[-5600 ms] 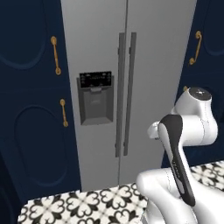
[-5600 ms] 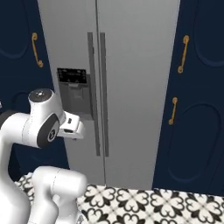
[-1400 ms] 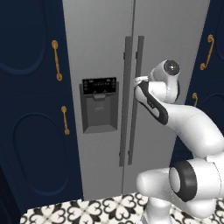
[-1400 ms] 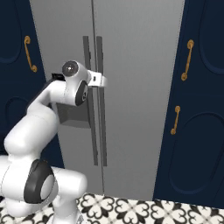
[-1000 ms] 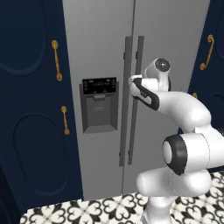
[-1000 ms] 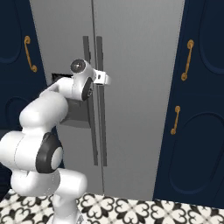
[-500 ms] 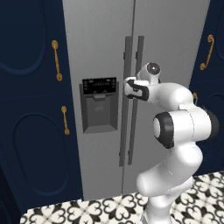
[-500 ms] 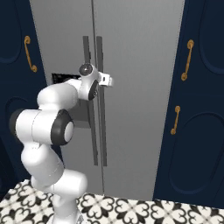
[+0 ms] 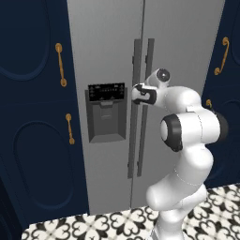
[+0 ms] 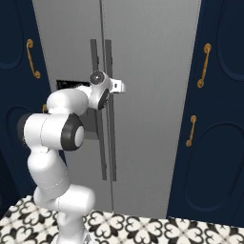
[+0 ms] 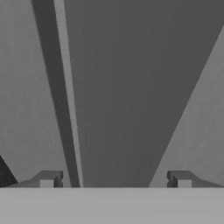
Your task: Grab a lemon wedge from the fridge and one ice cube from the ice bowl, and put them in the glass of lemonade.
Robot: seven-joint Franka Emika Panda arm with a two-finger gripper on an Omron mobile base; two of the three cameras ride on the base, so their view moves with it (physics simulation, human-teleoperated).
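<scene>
1. Mostly hidden: the claw (image 9: 136, 93) itself, tucked against the fridge (image 9: 178, 42) handles in the left base view, so the fingers cannot be separated from the dark bar there.
2. Hard to make out in the right base view too, with just a small white end of the claw (image 10: 121, 87) poking past the wrist beside the right handle (image 10: 110, 109).
3. Clearer from the hand view: two dark finger tips (image 11: 48, 178) standing far apart, a broad dark handle (image 11: 127, 87) lying between them and running away from the claw.
4. Wide apart, then, and straddling that bar; contact between pads and bar cannot be told, and nothing is gripped.
5. Beside that bar, to one side of the claw in the hand view, a thinner dark strip (image 11: 54, 87) that looks like the second handle or the door seam; cannot say which.
6. Fridge doors shut, so whatever lies inside is hidden; fridge top cut off by the frame edge.
7. Just left of the claw in the left base view, the black dispenser panel (image 9: 107, 112) set in the left door.
8. Further out on both sides, navy cabinets (image 9: 33, 117) with gold handles (image 9: 59, 64), partly cut off at the picture borders.
9. Well below the claw, a floor (image 9: 93, 225) of black-and-white patterned tiles at the foot of the fridge.
</scene>
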